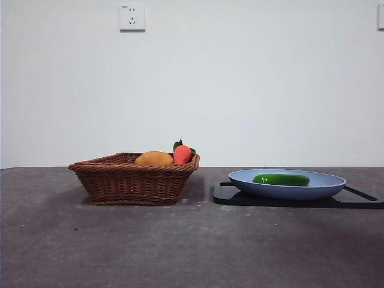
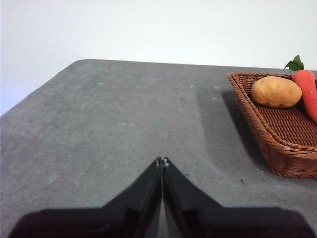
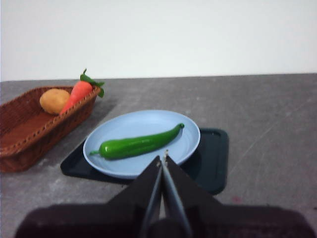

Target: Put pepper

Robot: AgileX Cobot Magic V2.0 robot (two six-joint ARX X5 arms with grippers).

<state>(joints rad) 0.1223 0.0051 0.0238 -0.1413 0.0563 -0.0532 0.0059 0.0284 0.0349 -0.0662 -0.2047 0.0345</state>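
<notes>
On the grey worktop (image 1: 180,246), the pepper (image 1: 281,179) lies flat on its side in the blue plate (image 1: 327,186), glossy dark green, with its stem end pointing toward the basket and its thin tip away from it in the right wrist view. That plate sits on a black tray (image 1: 227,194), whose rim shows on both sides of the plate. Beside the tray, apart from it, stands a brown wicker basket (image 1: 129,183) holding a yellow-orange rounded fruit (image 1: 154,158) and a red-orange carrot (image 1: 182,154) with green leaves; the carrot leans against the basket's rim on the side toward the plate, touching or just beside the fruit. Neither arm shows in the front view. The right claw (image 3: 162,159) hangs well short of the near edge of the plate, its two black jaws pressed together and empty, the pepper beyond its tips. The left claw (image 2: 162,161) is over bare worktop, well apart from the plate, with the basket off to one side; its jaws are likewise together, gripping nothing. A white wall socket (image 1: 132,17) sits high on the wall behind.
</notes>
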